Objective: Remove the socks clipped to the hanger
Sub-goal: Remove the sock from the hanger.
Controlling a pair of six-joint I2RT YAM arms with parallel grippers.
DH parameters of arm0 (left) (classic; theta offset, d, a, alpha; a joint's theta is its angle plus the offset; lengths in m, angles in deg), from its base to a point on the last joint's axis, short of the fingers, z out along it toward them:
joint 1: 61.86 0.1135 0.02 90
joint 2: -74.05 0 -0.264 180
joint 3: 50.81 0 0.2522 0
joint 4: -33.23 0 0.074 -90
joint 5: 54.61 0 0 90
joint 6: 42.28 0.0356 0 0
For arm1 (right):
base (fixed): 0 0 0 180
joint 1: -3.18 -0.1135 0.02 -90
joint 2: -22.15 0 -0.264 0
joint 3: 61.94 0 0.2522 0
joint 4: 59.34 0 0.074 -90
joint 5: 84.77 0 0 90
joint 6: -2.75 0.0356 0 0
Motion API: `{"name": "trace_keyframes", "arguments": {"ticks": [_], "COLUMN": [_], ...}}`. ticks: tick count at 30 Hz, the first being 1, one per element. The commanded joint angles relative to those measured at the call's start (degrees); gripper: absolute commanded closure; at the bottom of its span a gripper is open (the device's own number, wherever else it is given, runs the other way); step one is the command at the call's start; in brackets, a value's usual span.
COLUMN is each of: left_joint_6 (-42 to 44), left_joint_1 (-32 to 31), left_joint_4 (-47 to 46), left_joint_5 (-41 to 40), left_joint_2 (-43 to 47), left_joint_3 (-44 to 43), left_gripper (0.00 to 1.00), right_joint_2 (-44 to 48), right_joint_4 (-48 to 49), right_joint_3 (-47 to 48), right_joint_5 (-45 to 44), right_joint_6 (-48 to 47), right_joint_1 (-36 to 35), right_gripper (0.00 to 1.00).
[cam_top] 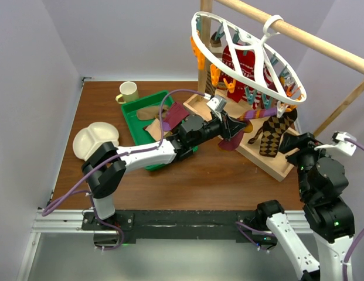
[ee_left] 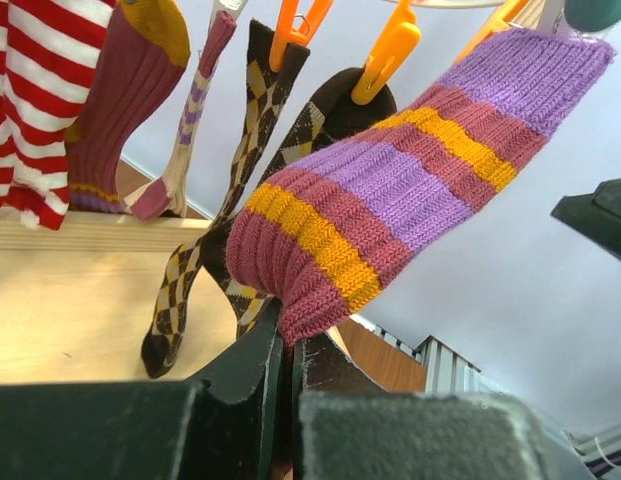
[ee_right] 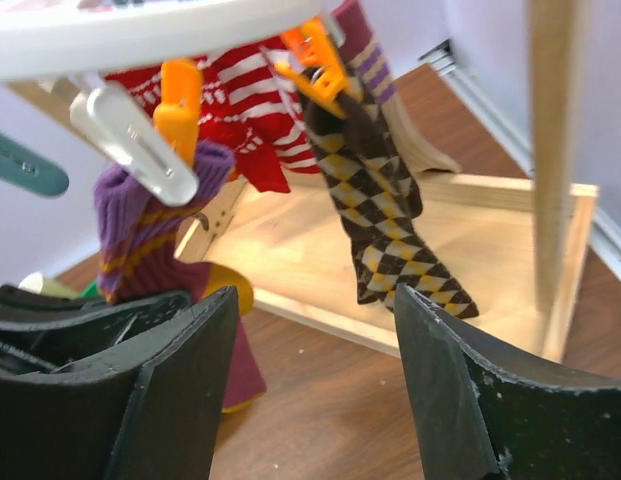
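While the left claw (ee_left: 290, 352) is clenched on the ankle of a purple, maroon and orange striped sock (ee_left: 410, 190), that sock stretches taut from it, up and to the right, toward the rim of the white hanger (ee_right: 140, 35), where its far end is pinned. A white clip holds it. Just behind this claw hang two brown-and-tan argyle socks (ee_left: 265, 120) under orange clips (ee_left: 385, 55). Farther to its left hang a maroon sock (ee_left: 125, 100) and a red-and-white striped one (ee_left: 20, 100).

The right claw (ee_right: 315, 300) is released, its two black fingers (ee_right: 460, 390) standing well apart with nothing between them. Straight ahead of it an argyle sock (ee_right: 390, 230) dangles from an orange clip (ee_right: 315, 65), its toe near the wooden stand base (ee_right: 490, 250). To this claw's left the striped sock and the left claw sit close by.

Behind the left arm on the tabletop (cam_top: 187, 181) lie a green tray (cam_top: 133, 120), a mug (cam_top: 129, 92) and a white plate (cam_top: 94, 139).
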Motion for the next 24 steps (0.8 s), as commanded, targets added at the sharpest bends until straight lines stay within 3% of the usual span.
{"name": "trace_keyframes", "arguments": {"ticks": [1,10,18,24], "left_joint_6": [-1.40,-3.25,-5.27,-14.31], "left_joint_1": [1.09,1.71,2.06,6.27], "left_joint_4": [-3.71,-4.50,-3.89,-10.11], "left_joint_5": [1.54,4.17,7.77,19.71], "left_joint_2": [1.02,-0.21,-1.44,-2.75], "left_joint_3": [-1.56,-1.92,-2.01,-1.21], "left_gripper": [1.00,1.00,1.00,1.00], "right_joint_2": [-2.18,-8.60,-10.19,-9.22], "right_joint_4": [-2.31,2.26,4.10,7.09], "right_joint_3": [4.32,9.59,7.84,3.36], "right_joint_5": [-4.47,1.86,-4.11,-2.89], "right_joint_6": [-0.18,-4.58,-6.87,-7.39], "right_joint_1": [-0.06,-0.06,-0.06,-0.06], "right_gripper": [0.34,0.35,0.44,0.40]}}
